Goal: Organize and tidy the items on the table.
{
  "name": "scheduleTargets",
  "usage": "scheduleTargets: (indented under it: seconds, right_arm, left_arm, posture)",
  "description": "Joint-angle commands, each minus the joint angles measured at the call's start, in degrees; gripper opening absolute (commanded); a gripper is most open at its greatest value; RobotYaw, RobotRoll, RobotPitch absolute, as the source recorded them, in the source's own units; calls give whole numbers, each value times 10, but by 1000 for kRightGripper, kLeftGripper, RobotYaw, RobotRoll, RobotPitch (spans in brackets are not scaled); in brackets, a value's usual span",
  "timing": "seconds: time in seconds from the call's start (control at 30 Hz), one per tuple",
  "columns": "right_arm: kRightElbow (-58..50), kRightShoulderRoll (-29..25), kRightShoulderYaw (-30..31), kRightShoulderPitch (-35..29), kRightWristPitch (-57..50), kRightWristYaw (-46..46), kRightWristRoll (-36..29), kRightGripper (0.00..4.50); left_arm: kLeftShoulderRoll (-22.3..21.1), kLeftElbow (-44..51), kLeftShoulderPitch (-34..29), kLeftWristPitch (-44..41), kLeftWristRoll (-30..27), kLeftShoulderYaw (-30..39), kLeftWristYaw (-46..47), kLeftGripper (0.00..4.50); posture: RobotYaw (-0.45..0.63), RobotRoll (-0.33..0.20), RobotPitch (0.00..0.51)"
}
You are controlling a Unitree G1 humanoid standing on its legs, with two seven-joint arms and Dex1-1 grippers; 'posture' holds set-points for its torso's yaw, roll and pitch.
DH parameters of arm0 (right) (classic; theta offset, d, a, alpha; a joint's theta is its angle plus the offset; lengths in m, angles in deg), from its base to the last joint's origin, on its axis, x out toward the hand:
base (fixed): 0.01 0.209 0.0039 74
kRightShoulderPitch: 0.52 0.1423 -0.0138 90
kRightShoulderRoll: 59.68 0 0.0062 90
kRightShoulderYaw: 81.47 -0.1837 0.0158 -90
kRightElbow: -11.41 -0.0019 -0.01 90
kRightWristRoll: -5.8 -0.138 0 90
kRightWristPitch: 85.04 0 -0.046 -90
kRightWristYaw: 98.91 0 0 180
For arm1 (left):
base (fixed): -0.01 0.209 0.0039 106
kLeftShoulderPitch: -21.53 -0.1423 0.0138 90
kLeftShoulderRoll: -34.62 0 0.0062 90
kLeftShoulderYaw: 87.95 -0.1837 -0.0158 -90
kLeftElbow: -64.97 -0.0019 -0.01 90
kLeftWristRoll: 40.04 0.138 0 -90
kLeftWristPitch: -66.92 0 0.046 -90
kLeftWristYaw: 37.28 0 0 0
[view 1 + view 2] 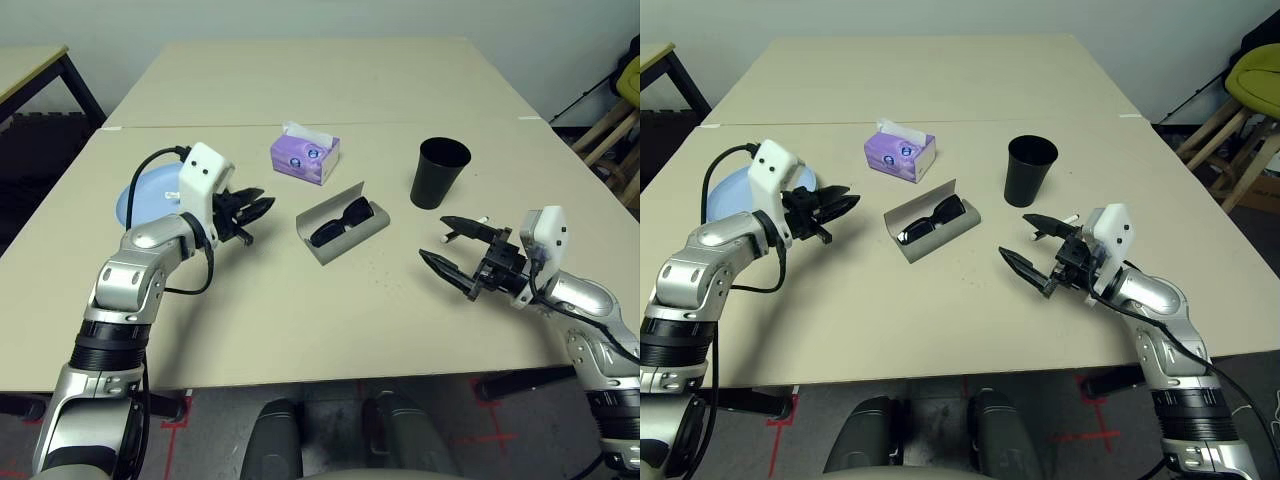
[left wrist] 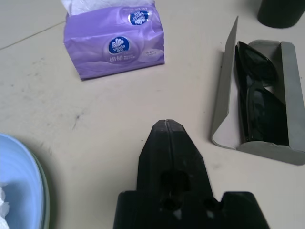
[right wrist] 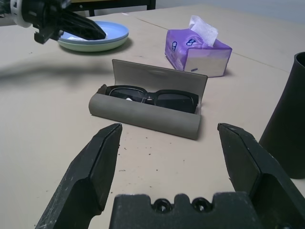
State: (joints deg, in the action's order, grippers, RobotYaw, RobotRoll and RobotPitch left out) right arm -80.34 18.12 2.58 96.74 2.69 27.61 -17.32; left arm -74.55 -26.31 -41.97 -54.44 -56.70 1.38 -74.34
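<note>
With the sunglasses (image 1: 338, 222) already lying in the open glasses case (image 1: 345, 232), tidying is partly done.
Left gripper (image 1: 262, 207) is clenched on nothing beside the stacked plates (image 1: 140, 195); right gripper (image 1: 447, 243) is spread wide near the black cup (image 1: 441, 172) on the worktop (image 1: 300, 310); case lid unclosed.

On the bench (image 1: 300, 310): one purple tissue box (image 1: 305, 154); one black cup (image 1: 440, 172); one grey glasses case (image 1: 343, 226), lid open, with one pair of black sunglasses (image 1: 340, 221) inside. Two round plates stacked, a blue plate (image 3: 102, 29) on a green plate (image 3: 86, 46). One scrap of white tissue (image 2: 4, 202) on the blue one. One white pen tip (image 1: 481, 219) just behind the right tool's fingers; further pens not countable. Two tools: left tool (image 1: 250, 209) with fingers pressed together, right tool (image 1: 458, 248) with fingers spread wide.
</note>
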Motion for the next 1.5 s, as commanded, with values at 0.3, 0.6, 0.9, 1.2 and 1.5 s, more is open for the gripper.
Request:
scheduleTargets:
  seconds: [0.3,0.6,0.9,1.2,1.5]
  right_arm:
    - [-5,-9,-9,-29,5,-11,-18,4500]
    - [-21,-8,-13,-37,-2,-4,-30,4500]
    - [-48,-9,-20,-51,-22,-9,-58,4500]
    - [-55,-6,-21,-58,-11,-20,-71,4500]
    - [-59,-1,-16,-69,2,-27,-72,4500]
  left_arm:
    - [24,-35,41,31,31,-17,-13,11]
    - [48,-88,66,80,68,-24,-10,11]
    - [70,-74,55,83,82,-44,-16,11]
    - [81,-73,53,81,88,-57,-18,11]
    - [93,-79,55,91,97,-68,-17,11]
  posture:
    - [23,0,52]
    - [8,0,57]
    - [4,0,62]
    - [0,0,61]
    - [-9,0,60]
